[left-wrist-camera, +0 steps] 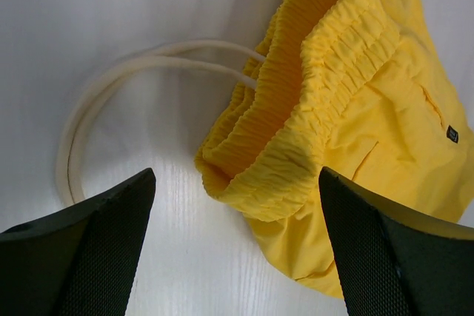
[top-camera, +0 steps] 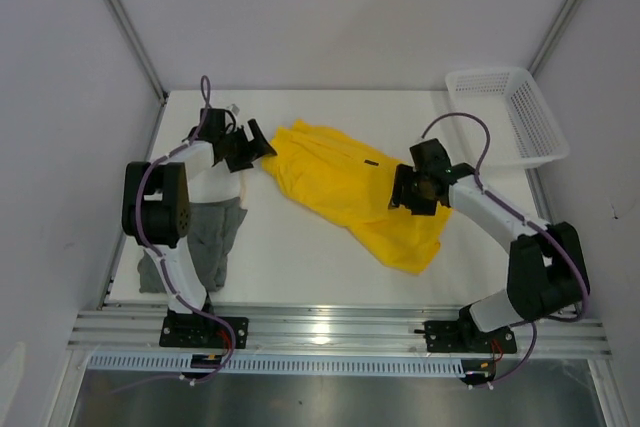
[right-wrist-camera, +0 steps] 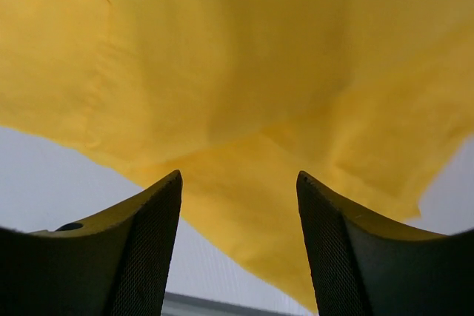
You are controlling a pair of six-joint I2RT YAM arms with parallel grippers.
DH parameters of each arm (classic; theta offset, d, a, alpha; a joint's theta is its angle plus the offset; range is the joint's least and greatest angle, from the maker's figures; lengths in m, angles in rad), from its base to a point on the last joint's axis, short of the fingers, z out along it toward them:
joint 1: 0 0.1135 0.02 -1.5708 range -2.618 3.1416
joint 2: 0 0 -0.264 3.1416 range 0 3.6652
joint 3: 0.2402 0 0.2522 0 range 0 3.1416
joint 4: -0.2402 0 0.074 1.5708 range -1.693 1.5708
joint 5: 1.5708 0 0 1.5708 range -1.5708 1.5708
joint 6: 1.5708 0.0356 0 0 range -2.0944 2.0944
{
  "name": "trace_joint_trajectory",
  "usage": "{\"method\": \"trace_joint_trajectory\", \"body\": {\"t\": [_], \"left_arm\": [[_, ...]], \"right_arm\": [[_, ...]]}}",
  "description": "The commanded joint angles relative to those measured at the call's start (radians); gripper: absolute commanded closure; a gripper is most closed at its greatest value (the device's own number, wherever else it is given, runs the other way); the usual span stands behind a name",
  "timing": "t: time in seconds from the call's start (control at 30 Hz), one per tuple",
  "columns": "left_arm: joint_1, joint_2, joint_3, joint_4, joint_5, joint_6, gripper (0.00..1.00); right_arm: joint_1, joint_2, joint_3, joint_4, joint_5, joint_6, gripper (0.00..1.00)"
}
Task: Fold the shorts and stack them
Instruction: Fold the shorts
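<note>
The yellow shorts (top-camera: 345, 187) lie spread across the middle of the worktop (top-camera: 300, 262), running slantwise from the far left toward the near right. The left claw (top-camera: 265, 147) sits just beside their gathered waistband at the left end. In the left wrist view its fingers (left-wrist-camera: 96, 249) are apart, with the waistband on the surface ahead of them and not gripped. A white cord (left-wrist-camera: 67, 157) comes out of the waistband and loops on the bare worktop.

The right claw (top-camera: 400, 197) is over the right edge of the same shorts. In the right wrist view its fingers (right-wrist-camera: 141, 249) are also apart, with yellow cloth filling the view ahead and nothing clamped between them.

There are two pairs of shorts. The second pair, the grey shorts (top-camera: 215, 232), lies folded flat by the left edge near the near-left corner, partly under the left arm. One small dark tag (top-camera: 370, 162) shows on the yellow pair. One white mesh basket (top-camera: 540, 112) stands at the far right corner.
</note>
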Motion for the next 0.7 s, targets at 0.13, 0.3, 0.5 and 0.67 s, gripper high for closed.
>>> {"method": "trace_joint_trajectory", "body": {"t": [0.13, 0.3, 0.5, 0.67], "left_arm": [[-0.005, -0.167, -0.19, 0.283, 0.002, -0.024, 0.07], [-0.005, -0.215, -0.266, 0.372, 0.034, -0.028, 0.05], [-0.005, -0.192, -0.246, 0.373, 0.038, -0.016, 0.05], [-0.005, -0.156, -0.205, 0.347, 0.032, -0.001, 0.05]], "right_arm": [[0.062, -0.276, -0.133, -0.25, 0.216, 0.264, 0.35], [0.076, -0.396, -0.226, -0.342, 0.273, 0.407, 0.35], [0.111, -0.408, -0.329, -0.34, 0.259, 0.467, 0.36], [0.114, -0.411, -0.378, -0.22, 0.192, 0.464, 0.45]]}}
